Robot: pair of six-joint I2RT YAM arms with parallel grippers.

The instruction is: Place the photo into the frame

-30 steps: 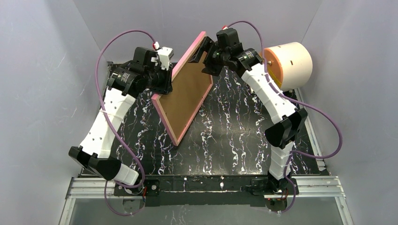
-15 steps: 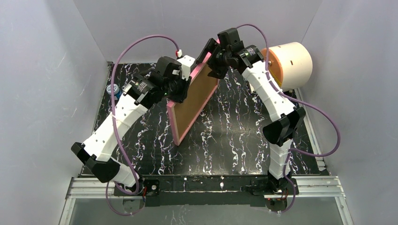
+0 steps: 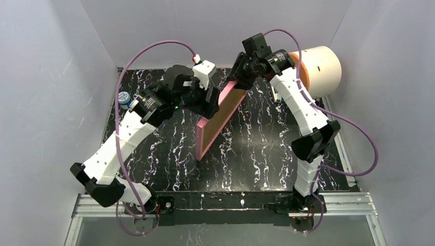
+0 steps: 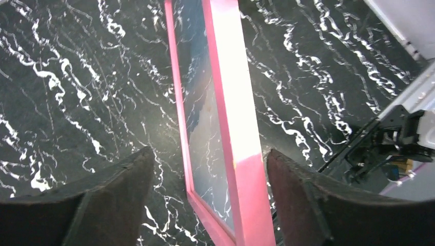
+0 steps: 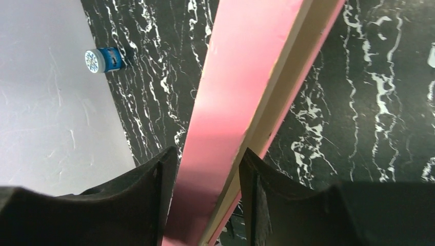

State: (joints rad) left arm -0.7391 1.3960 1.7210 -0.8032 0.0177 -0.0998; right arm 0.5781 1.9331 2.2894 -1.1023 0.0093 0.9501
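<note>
The frame point(image 3: 221, 115) stands on its long edge on the black marbled table point(image 3: 256, 154), nearly upright, with its brown back facing right. The photo point(image 4: 197, 102), blue sea and pale sky, shows through the pink front. My left gripper point(image 3: 209, 102) straddles the frame's left side. In the left wrist view it point(image 4: 208, 169) is open, with a gap between each finger and the pink rim point(image 4: 231, 102). My right gripper point(image 3: 240, 72) is at the frame's far upper corner. Its fingers point(image 5: 159, 195) are closing on both faces of the frame point(image 5: 241, 77).
A small blue-and-white jar point(image 3: 123, 98) lies near the left wall and also shows in the right wrist view point(image 5: 105, 60). A large cream and orange cylinder point(image 3: 315, 69) sits at the back right. Grey walls close in on three sides.
The frame has swung from a slant to nearly upright and shifted right. My left gripper has opened and released the rim. My right gripper is closing on the far corner.
</note>
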